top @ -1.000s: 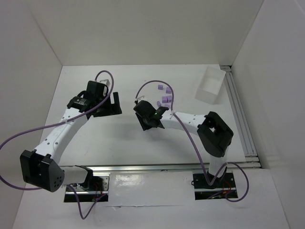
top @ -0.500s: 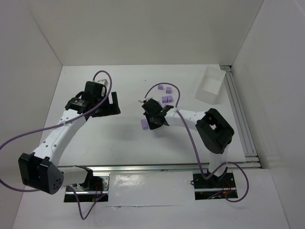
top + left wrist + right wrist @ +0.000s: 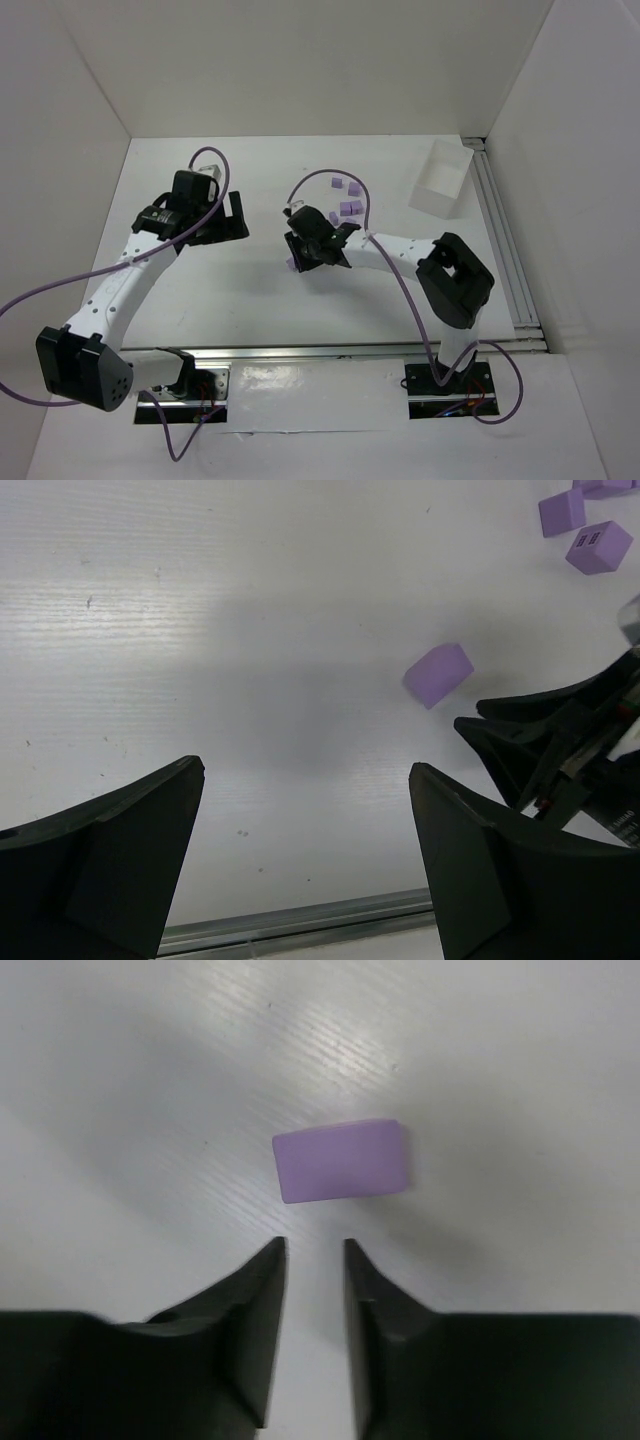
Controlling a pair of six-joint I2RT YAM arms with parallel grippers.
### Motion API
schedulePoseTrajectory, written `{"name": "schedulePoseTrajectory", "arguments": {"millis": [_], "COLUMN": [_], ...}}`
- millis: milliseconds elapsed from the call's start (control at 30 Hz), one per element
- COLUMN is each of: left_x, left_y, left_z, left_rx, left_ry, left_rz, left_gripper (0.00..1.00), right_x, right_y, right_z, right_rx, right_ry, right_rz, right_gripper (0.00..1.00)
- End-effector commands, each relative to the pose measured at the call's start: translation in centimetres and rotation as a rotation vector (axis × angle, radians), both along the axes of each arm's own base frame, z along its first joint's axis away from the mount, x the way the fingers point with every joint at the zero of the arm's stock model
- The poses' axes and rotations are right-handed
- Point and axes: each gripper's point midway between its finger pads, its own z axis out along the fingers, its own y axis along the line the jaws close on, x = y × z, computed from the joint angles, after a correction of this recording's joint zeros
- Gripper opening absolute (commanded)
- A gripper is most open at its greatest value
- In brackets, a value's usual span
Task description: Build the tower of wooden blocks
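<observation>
White desk [image 3: 250,290]: a lilac block [image 3: 342,1161], moved away from the other blocks [image 3: 348,208], lies free before the narrow, empty right pincer [image 3: 314,1250]; left pincer [image 3: 305,768] wide. Likely the tower base.

Matt, smooth lilac block [image 3: 342,1161], white surface [image 3: 500,1050] finely ribbed with a soft sheen, matt black plastic fingers [image 3: 240,1330], translucent white plastic tray [image 3: 428,198], shiny metal rail [image 3: 330,352] along the near edge

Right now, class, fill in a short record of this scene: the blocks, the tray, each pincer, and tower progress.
lone block: lilac cube, lying just ahead of the right pincer, not touched
other blocks: loose lilac cubes farther back, unstacked
tray: white tray, far right
left pincer: wide open, empty
right pincer: narrowly parted, empty
tower: not started
</observation>
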Motion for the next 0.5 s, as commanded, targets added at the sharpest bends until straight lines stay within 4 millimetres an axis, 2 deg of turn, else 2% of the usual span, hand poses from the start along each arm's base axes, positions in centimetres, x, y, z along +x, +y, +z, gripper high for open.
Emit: {"name": "schedulePoseTrajectory", "arguments": {"millis": [0, 33, 67, 100, 133, 167, 267, 300, 367, 400, 467], "left_x": [0.0, -0.1, -0.1, -0.1, -0.1, 0.0, -0.3, -0.3, -0.3, -0.3, -0.4], "left_y": [0.8, 1.0, 1.4, 1.8, 1.7, 2.2, 3.2, 3.0, 3.6, 3.4, 3.4], "left_z": [0.8, 1.1, 0.8, 1.1, 1.1, 1.4, 1.5, 1.5, 1.8, 1.8, 2.0], "left_rx": [-0.003, -0.009, -0.006, -0.010, -0.021, -0.023, -0.039, -0.052, -0.064, -0.072, -0.074], "left_ry": [-0.034, -0.044, -0.035, -0.044, -0.042, -0.052, -0.042, -0.039, -0.046, -0.044, -0.053], "left_rz": [0.044, 0.064, 0.076, 0.100, 0.113, 0.128, 0.183, 0.185, 0.203, 0.195, 0.195], "left_gripper": [0.97, 0.97, 0.97, 0.97, 0.97, 0.97, 0.97, 0.98, 0.98, 0.98, 0.98], "right_x": [1.6, 1.8, 1.4, 1.6, 1.4, 1.1, 0.9, 1.0, 1.0, 1.1, 1.5], "right_y": [-0.3, -0.4, 0.3, 0.2, 0.3, 0.9, 1.1, 1.7, 1.4, 2.2, 2.0], "right_z": [3.8, 3.4, 3.4, 3.8, 2.8, 3.2, 2.1, 2.6, 1.5, 2.0, 1.7], "right_rx": [-0.018, -0.040, -0.052, -0.079, -0.112, -0.112, -0.181, -0.172, -0.222, -0.224, -0.261], "right_ry": [-0.159, -0.156, -0.173, -0.207, -0.205, -0.225, -0.257, -0.278, -0.292, -0.313, -0.344], "right_rz": [-0.044, -0.052, -0.029, -0.036, -0.025, -0.008, 0.011, 0.017, 0.019, 0.026, 0.000], "right_gripper": [0.44, 0.52, 0.57, 0.58, 0.59, 0.59, 0.60, 0.63, 0.69, 0.69, 0.69]}}
